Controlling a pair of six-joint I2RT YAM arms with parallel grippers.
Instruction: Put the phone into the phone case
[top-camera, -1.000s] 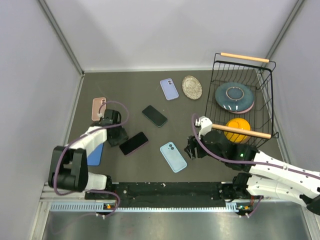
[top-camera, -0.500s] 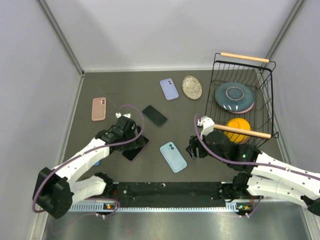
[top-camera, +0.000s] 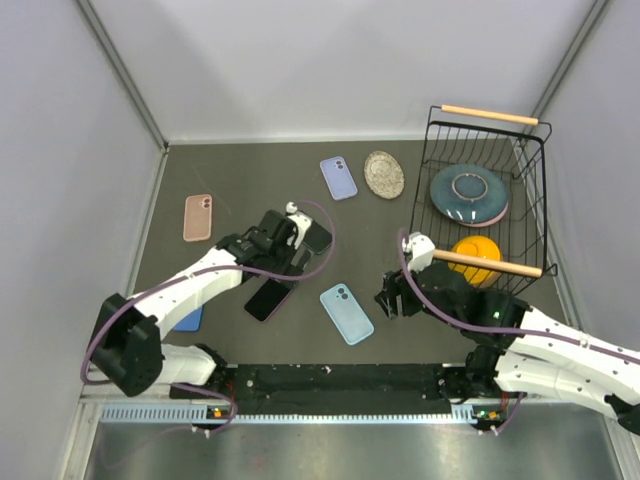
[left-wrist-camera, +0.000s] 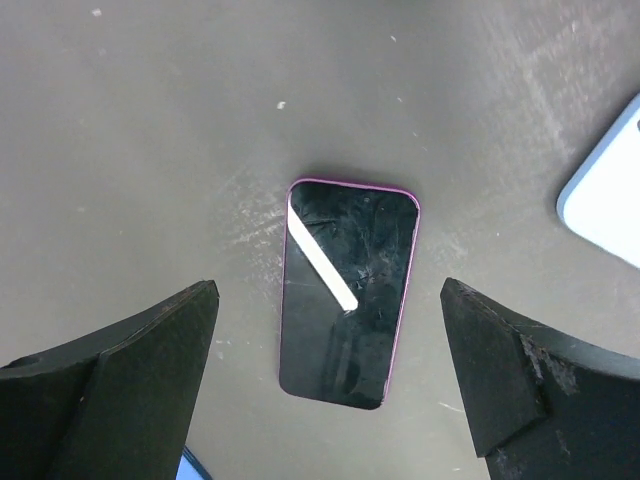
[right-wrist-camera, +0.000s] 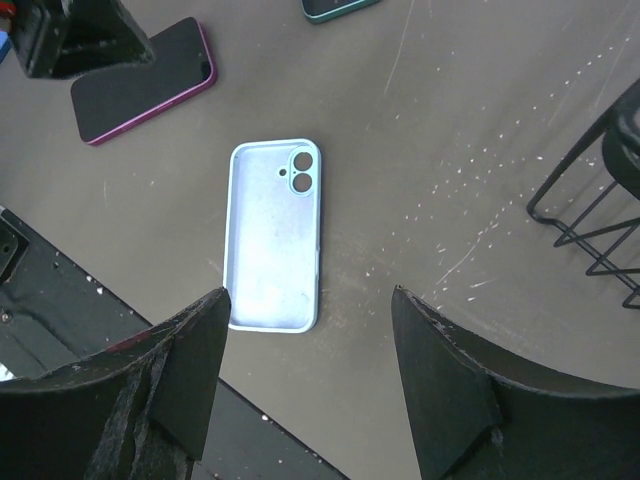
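Observation:
A black phone with a purple rim (top-camera: 267, 299) lies face up on the dark table; in the left wrist view it (left-wrist-camera: 348, 290) lies below and between the open fingers. My left gripper (top-camera: 275, 255) (left-wrist-camera: 328, 285) hovers above it, open and empty. A light blue phone case (top-camera: 347, 313) lies hollow side up right of the phone, and shows in the right wrist view (right-wrist-camera: 272, 235). My right gripper (top-camera: 392, 297) (right-wrist-camera: 311, 295) is open and empty just right of the case.
A second dark phone (top-camera: 312, 233) lies by the left gripper. A lavender case (top-camera: 338, 178), a pink case (top-camera: 198, 217) and a small plate (top-camera: 384, 174) lie farther back. A wire basket (top-camera: 530, 200) holds a plate and an orange object. A blue item (top-camera: 188, 318) lies under the left arm.
My left arm has swung right, from near the pink case to above the purple-rimmed phone. The phone now lies slightly nearer the front edge. The right gripper has hardly moved.

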